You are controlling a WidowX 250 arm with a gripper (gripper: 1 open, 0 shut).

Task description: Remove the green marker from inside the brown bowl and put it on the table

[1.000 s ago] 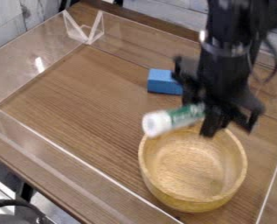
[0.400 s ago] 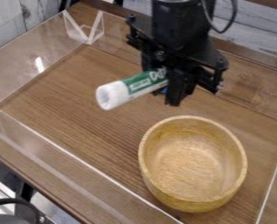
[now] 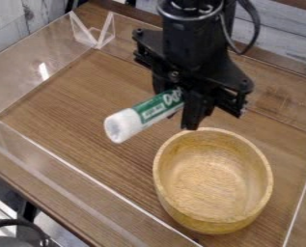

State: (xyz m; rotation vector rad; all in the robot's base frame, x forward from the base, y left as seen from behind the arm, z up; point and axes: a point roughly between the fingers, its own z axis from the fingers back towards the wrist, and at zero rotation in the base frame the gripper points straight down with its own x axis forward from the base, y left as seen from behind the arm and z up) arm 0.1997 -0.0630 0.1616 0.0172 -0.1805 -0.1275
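The black end effector (image 3: pixel 181 96) seems to grip the short green-and-white cylindrical marker (image 3: pixel 142 114) above the brown wood-grain surface (image 3: pixel 78 116).

The table (image 3: pixel 52 109) has a brown wood-grain top, running behind, beside and in front of the brown bowl (image 3: pixel 212 181). The wide, pale wooden bowl sits directly on it, upright, its open hollow facing up.

Gripper (image 3: pixel 181 96) apparently gripping green marker (image 3: pixel 144 113), bowl (image 3: pixel 213 181) nearby.
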